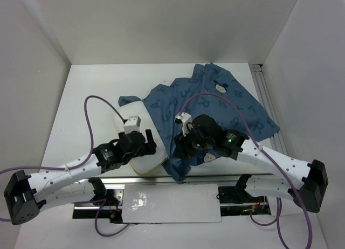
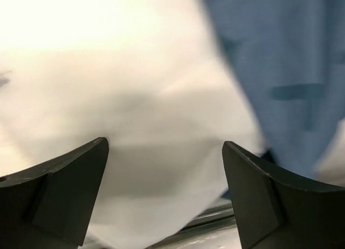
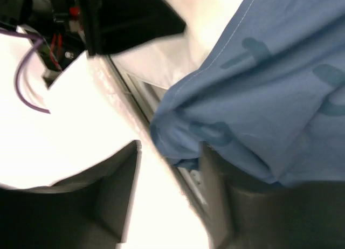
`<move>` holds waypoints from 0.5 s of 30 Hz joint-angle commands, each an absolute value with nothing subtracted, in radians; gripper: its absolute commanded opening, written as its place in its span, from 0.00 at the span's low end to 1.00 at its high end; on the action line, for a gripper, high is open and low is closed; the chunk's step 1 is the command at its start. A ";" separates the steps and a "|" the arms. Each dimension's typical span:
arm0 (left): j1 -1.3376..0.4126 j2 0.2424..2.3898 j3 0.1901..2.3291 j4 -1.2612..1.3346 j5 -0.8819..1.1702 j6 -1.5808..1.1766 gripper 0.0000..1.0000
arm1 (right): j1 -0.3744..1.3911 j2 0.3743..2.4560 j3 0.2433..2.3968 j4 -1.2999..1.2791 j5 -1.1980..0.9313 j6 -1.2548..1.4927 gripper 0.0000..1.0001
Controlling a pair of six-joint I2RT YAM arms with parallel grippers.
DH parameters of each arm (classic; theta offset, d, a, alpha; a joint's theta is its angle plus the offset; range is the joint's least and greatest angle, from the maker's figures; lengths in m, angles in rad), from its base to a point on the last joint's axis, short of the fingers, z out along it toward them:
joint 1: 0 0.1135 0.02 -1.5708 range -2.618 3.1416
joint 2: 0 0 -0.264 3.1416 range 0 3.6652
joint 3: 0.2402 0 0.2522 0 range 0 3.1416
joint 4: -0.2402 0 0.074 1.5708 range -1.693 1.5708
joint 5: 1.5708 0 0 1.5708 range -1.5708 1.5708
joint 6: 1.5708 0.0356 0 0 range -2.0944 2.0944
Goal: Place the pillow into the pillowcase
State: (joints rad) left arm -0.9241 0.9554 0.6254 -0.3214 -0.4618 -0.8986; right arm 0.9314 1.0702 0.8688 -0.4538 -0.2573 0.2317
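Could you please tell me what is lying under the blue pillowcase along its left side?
The white pillow sticks out from beneath the left edge of the pillowcase. Fabric hides the rest, so whether it is inside or merely underneath cannot be told.

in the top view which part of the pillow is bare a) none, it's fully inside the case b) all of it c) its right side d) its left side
d: the pillow shows white on its left side, while the blue pillowcase lies over its right side and spreads off to the right.
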 commanded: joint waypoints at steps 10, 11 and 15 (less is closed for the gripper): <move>-0.517 1.035 0.813 -0.519 -0.496 -0.916 1.00 | 0.879 1.406 1.265 -0.482 0.323 0.249 0.90; -0.468 1.055 0.822 -0.499 -0.456 -0.887 1.00 | 0.844 1.463 1.363 -0.482 0.333 0.249 0.90; -0.319 1.132 0.831 -0.394 -0.293 -0.787 1.00 | 0.822 1.763 1.681 -0.520 0.344 0.184 0.83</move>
State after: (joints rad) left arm -0.3645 1.1015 0.8005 -0.4808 -0.4229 -0.8890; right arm 0.8326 1.6333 1.5284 -0.5045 0.2352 0.2165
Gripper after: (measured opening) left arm 1.001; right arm 0.842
